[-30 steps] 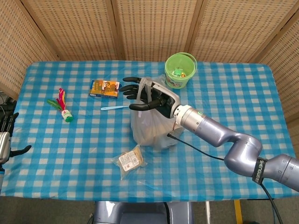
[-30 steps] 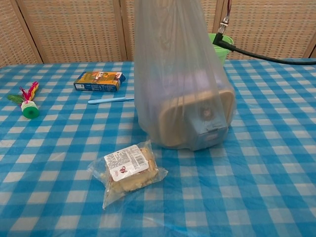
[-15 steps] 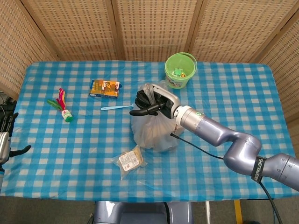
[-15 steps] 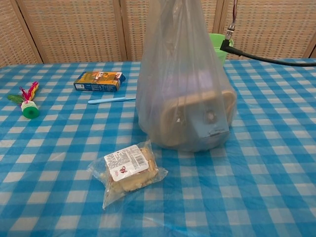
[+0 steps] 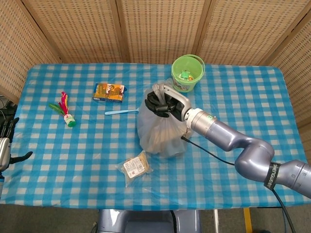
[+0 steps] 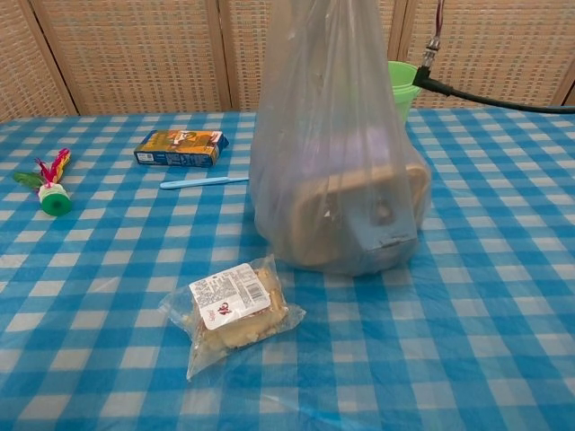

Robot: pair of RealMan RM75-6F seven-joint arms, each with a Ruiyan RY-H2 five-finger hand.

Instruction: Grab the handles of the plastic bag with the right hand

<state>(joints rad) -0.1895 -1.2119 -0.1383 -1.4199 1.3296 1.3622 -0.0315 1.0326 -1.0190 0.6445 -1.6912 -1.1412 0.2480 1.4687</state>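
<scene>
Right hand (image 5: 163, 103) was curled tight around the gathered handles (image 5: 156, 90) of the translucent plastic bag (image 6: 337, 162), bunched so they lift together. Bag hung directly under the hand, base on the checked table (image 5: 243, 87), beige container inside. Green bucket (image 5: 187, 73) just behind, wrapped snack packet (image 6: 229, 310) in front; nothing blocked. Left hand (image 5: 7, 141) far off, state unclear.

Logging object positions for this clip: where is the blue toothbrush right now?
In the head view the blue toothbrush lies flat on the table, left of the plastic bag, just below the orange box.
</scene>
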